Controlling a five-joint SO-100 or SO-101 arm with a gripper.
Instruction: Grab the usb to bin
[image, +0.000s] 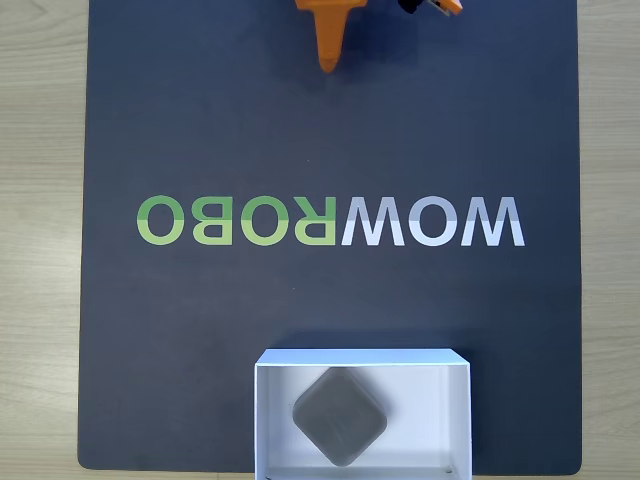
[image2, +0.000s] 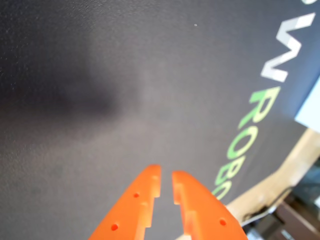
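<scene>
Already the grey usb (image: 339, 416) lies inside the white bin (image: 262, 420) at bottom centre; the orange gripper (image2: 166, 176), nearly closed and empty, hangs over the dark mat (image: 200, 120).

A pale wood-grain counter (image: 40, 200) carries a dark mat (image: 330, 130) printed with a green and white WOWROBO logo (image: 330, 221), upside down in the fixed view. On the mat's near edge, slightly right of centre, sits the white bin (image: 362, 362).
</scene>
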